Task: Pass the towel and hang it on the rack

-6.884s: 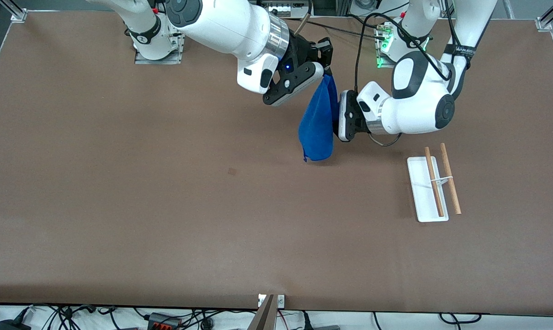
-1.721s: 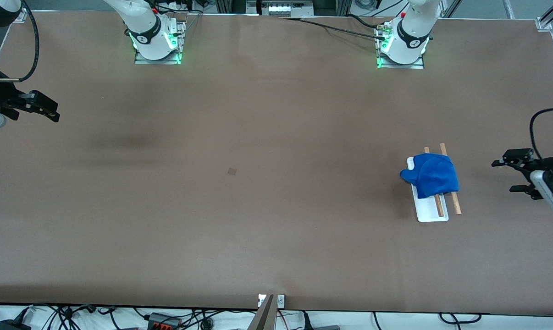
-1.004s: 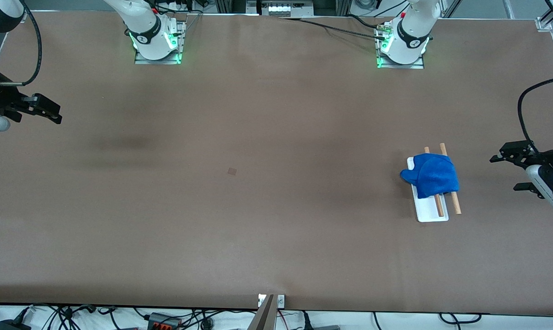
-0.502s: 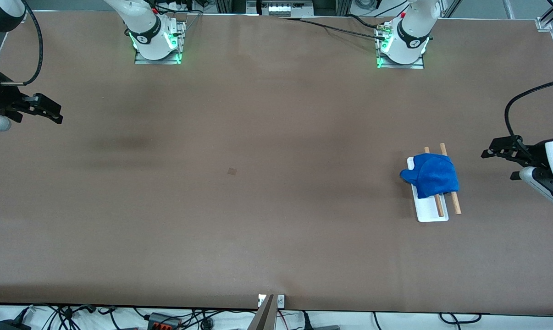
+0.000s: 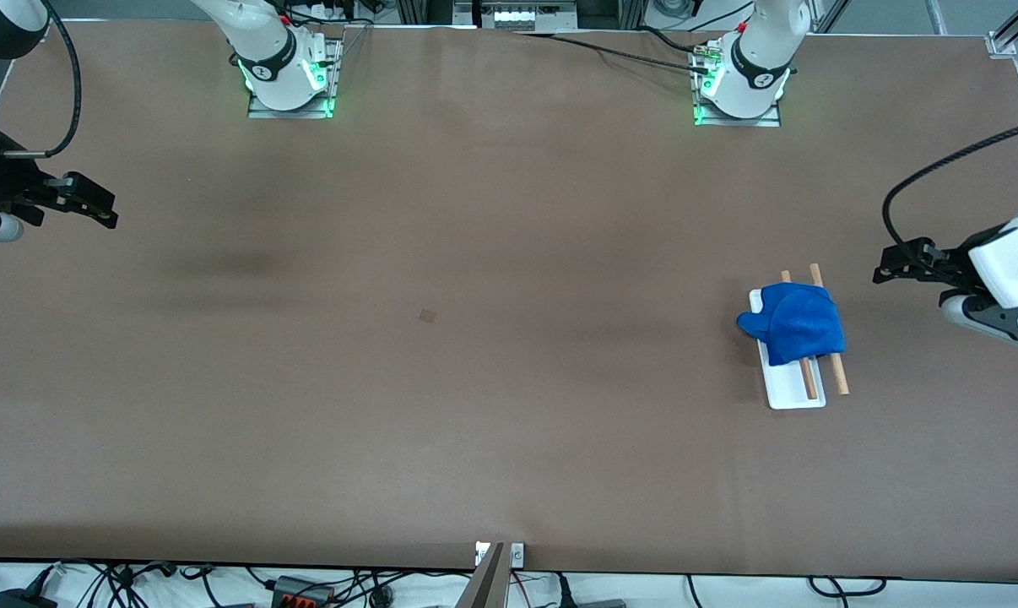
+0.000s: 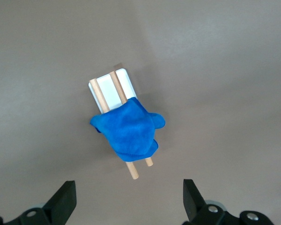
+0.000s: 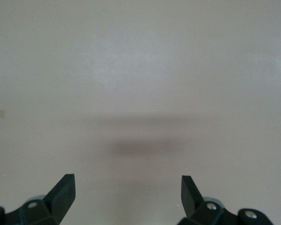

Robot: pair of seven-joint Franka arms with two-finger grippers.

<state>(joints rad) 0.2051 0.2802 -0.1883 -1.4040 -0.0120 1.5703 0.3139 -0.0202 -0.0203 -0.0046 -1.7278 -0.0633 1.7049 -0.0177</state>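
On the rack, toward the left arm's end of the table, the towel lies bunched over both wooden rods. The left gripper hangs just beside the rack, fingers spread wide, holding nothing. The right gripper waits well apart from the rack, equally wide and empty.

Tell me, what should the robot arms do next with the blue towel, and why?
Probably nothing more than pull back and rest. The towel already lies draped over both rods of the rack. The left gripper hangs open beside the rack, the right gripper open at its own end, both empty.
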